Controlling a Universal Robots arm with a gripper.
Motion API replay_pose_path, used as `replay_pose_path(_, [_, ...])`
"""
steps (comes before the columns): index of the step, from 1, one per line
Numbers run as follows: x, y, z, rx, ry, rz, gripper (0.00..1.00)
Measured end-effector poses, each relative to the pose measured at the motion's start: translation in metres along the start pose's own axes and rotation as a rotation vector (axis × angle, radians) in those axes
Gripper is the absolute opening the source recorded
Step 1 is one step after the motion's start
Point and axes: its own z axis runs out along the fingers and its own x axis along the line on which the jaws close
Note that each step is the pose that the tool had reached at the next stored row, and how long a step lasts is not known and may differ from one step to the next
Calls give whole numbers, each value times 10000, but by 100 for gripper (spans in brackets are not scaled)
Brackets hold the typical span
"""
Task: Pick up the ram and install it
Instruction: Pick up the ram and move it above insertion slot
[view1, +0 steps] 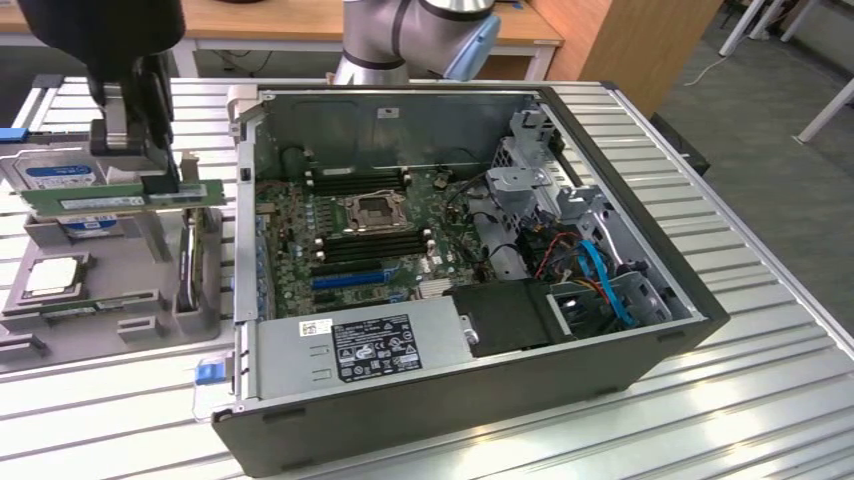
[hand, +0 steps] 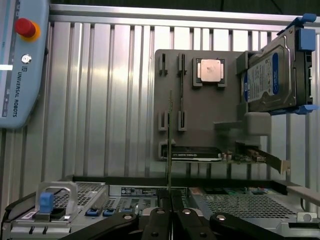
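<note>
Grip is tight: my gripper (view1: 138, 176) has its fingers drawn almost fully together on the ram (view1: 83, 203), pinching it partway along its length. I hold it over the grey parts tray (view1: 127, 300), to the exterior view's left of the open computer case (view1: 641, 330) and outside its wall. The stick's long axis runs nearly level across the exterior view. Its right end sits a touch higher and points toward the case, and its left end reaches in front of the hard drive (view1: 54, 178) standing in the tray. It stands on edge, with the broad face and its white sticker turned to that camera. In the wrist view the ram is edge-on, a thin line running straight out from between my fingertips across the tray. The motherboard's memory slots (view1: 380, 245) are well apart from it.
</note>
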Motion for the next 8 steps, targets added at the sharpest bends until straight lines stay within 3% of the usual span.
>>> replay_pose_path(8, [1, -162, -10, -51, -1, 1, 12])
